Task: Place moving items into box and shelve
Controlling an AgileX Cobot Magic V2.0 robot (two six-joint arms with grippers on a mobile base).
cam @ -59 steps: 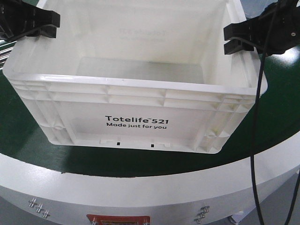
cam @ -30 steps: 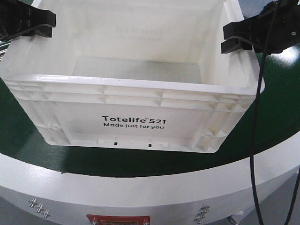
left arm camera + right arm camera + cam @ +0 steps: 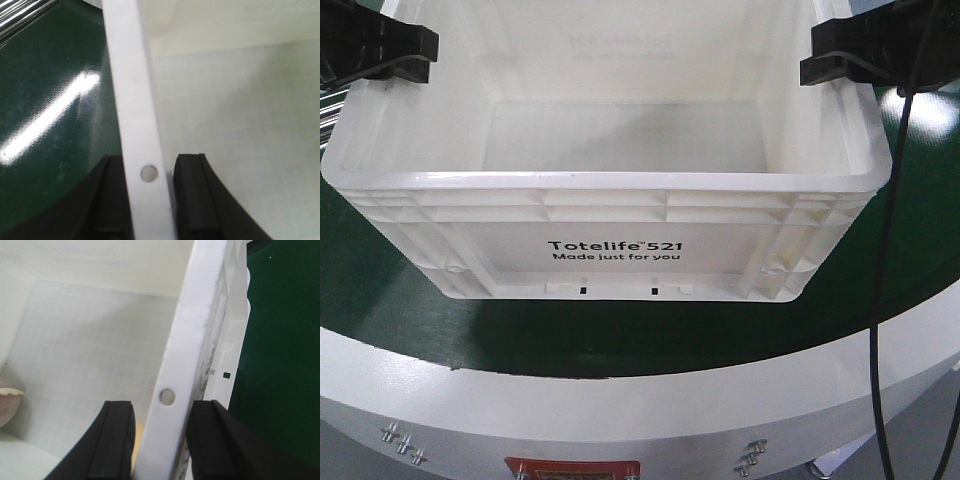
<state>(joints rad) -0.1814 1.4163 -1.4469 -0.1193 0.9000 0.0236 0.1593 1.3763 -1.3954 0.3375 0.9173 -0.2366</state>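
Note:
A white Totelife 521 box (image 3: pixel 610 182) stands square-on over the green tabletop (image 3: pixel 380 290). My left gripper (image 3: pixel 408 55) is shut on the box's left rim (image 3: pixel 134 100); in the left wrist view the gripper (image 3: pixel 151 165) has one finger outside the wall and one inside. My right gripper (image 3: pixel 828 58) is shut on the right rim (image 3: pixel 197 325); in the right wrist view the gripper (image 3: pixel 161 410) straddles the wall the same way. A pale beige item (image 3: pixel 7 407) lies in a corner of the box floor. The front view does not show it.
The green top ends in a curved white edge (image 3: pixel 620 395) toward me, with a red label (image 3: pixel 570 468) below it. A black cable (image 3: pixel 878 300) hangs down from the right arm beside the box. Metal bars (image 3: pixel 20 12) lie beyond the box's left side.
The box has turned from skewed to square-on and shifted slightly right and up. My right gripper moved up and right with the rim; the left one stayed nearly in place.

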